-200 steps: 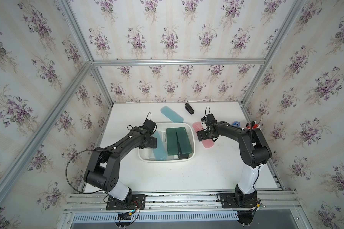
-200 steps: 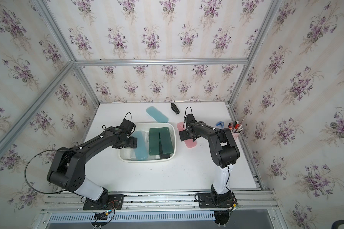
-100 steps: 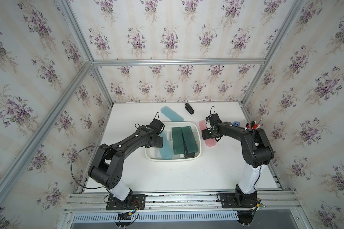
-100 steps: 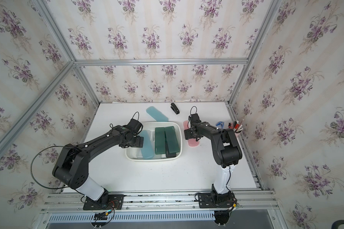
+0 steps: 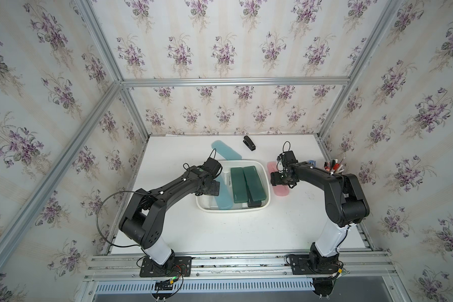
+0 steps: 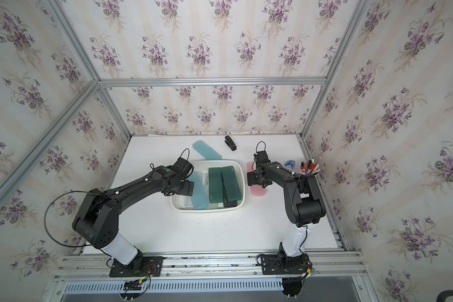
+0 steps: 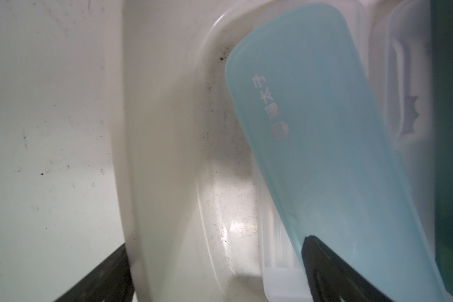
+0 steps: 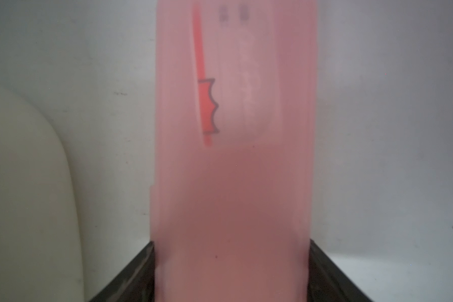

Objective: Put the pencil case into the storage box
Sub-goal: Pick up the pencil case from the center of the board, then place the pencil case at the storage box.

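**Right wrist view: pink case clamped, the lift comes next**

The pink case (image 8: 233, 157) lies flat on the table (image 5: 246, 235), just beside the box (image 5: 233, 210) on the right arm's side, not yet inside. The right gripper (image 8: 232, 244) is clenched across its width, one finger pressed against each long edge.

From where I stand, the step in hand looks like the lift and carry. The case is smooth plastic, so a slow, straight rise should keep it from twisting in the grip. It needs to clear the box's flared rim before any sideways travel.

The box is crowded. Two green cases (image 5: 246, 183) lie side by side nearest the pink one, and a blue case (image 7: 324, 130) lies beyond them. Little bare floor shows, so the pink case will probably have to rest on top of the green ones. Keeping it level and parallel to them, and letting go low, should stop it sliding off.

The left gripper (image 7: 216, 241) is released and wide. One finger is outside the box wall and the other is over the blue case. It should keep clear of the drop.
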